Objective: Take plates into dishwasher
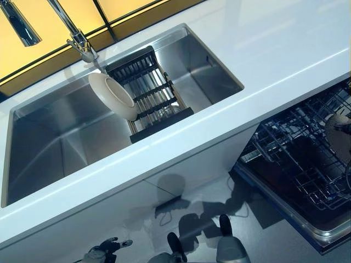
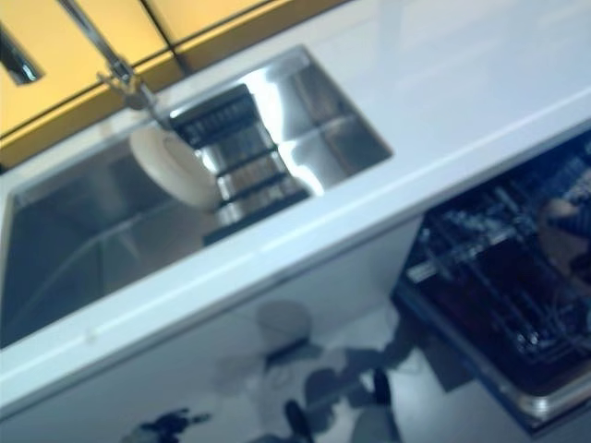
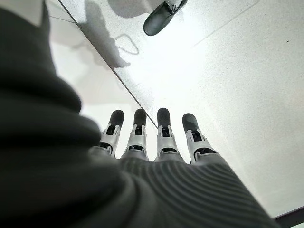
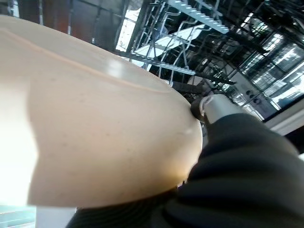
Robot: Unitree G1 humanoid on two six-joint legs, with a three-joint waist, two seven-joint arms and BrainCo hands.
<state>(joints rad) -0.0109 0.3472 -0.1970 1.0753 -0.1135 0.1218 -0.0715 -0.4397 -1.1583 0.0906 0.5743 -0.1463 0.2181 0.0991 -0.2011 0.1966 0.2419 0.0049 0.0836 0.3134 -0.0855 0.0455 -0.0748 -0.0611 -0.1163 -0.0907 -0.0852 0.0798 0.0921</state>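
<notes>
A white plate [image 1: 112,96] leans upright in the dark drying rack [image 1: 151,90] set across the steel sink [image 1: 60,137]. A second, cream plate [image 4: 104,137] fills the right wrist view, with my right hand [image 4: 213,107] shut on its rim by the thumb. That plate [image 1: 340,137] shows at the far right over the open dishwasher's wire rack [image 1: 299,156]. My left hand [image 3: 164,137] hangs low by the cabinet front, fingers straight and holding nothing, and it also shows at the bottom left as my left hand [image 1: 104,252].
A chrome tap [image 1: 74,30] stands behind the sink. The white counter [image 1: 263,49] runs to the right above the dishwasher. White cabinet fronts [image 1: 109,213] lie below the counter edge, and the pulled-out dishwasher door [image 1: 307,224] juts out at lower right.
</notes>
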